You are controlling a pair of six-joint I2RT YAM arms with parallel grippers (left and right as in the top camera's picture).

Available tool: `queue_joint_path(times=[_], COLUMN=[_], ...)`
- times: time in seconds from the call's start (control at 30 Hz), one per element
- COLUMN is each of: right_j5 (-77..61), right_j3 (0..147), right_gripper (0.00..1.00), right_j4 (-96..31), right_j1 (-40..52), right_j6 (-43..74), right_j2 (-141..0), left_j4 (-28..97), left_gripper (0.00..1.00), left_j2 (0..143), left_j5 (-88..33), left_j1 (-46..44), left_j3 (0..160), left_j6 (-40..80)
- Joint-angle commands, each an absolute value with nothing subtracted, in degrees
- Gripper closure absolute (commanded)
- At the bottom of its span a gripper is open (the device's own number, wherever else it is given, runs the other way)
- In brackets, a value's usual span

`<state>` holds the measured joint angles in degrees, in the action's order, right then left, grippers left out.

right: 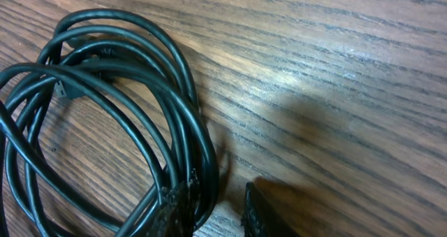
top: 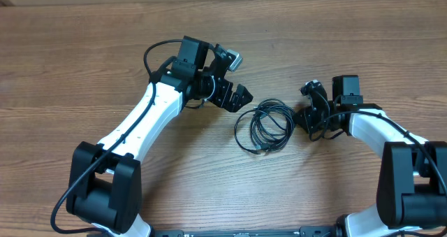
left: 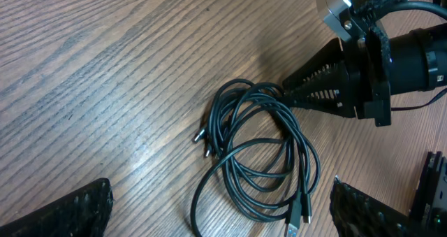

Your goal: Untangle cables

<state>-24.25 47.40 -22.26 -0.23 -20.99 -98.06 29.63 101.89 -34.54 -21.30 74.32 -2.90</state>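
Observation:
The cables (top: 264,127) lie as one loose coil of thin black cord on the wooden table, between the two arms. In the left wrist view the coil (left: 258,153) shows small plugs (left: 202,138) at its left side and a USB plug (left: 297,221) at the bottom. My left gripper (top: 237,97) hangs wide open just left of the coil, its fingertips (left: 77,209) far apart. My right gripper (top: 307,118) meets the coil's right edge. In the right wrist view its jaws (right: 216,210) stand narrowly apart around some strands (right: 105,90), with bare wood between the outer strand and the right finger (right: 264,216).
The wooden table (top: 84,55) stretches all round the coil. The right arm's tapered fingers and its wrist camera (left: 349,62) loom at the upper right of the left wrist view. Thicker black wires (top: 157,52) run along the arms.

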Motion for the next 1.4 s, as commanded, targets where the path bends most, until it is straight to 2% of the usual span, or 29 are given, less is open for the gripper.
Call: queue_joint_path(times=[0.0,0.2,0.3,0.43,0.57,1.03,1.37], right_j5=[-25.6,-25.6,-25.6,-25.6,-25.6,-25.6,-25.6], right_j3=[46.9,46.9,46.9,46.9,46.9,51.8,56.7], right_gripper=[0.77,0.77,0.84,0.87,0.96,0.96,0.96], right_j4=[-21.8,-20.8,-20.8,-20.8,-20.8,-26.7,-31.2], right_j1=[0.1,0.1,0.1,0.1,0.1,0.0,0.0], right_j6=[-21.1,-21.1,-21.1,-21.1,-21.1,-21.0,-20.4], right_j2=[-99.5,-101.8,-101.8,-101.8,-101.8,-100.2,-92.1], left_j4=[29.8,29.8,29.8,29.8,29.8,29.8,29.8], left_gripper=[0.01,0.0,0.01,0.01,0.01,0.0,0.0], left_j2=[100.9,100.9,100.9,100.9,100.9,100.9,100.9], left_j5=[-35.4,-35.4,-35.4,-35.4,-35.4,-35.4,-35.4], left_j1=[-21.2,-21.2,-21.2,-21.2,-21.2,-21.2,-21.2], left_j3=[75.0,75.0,75.0,75.0,75.0,75.0,75.0], left_j6=[-2.8,-2.8,-2.8,-2.8,-2.8,-2.8,-2.8])
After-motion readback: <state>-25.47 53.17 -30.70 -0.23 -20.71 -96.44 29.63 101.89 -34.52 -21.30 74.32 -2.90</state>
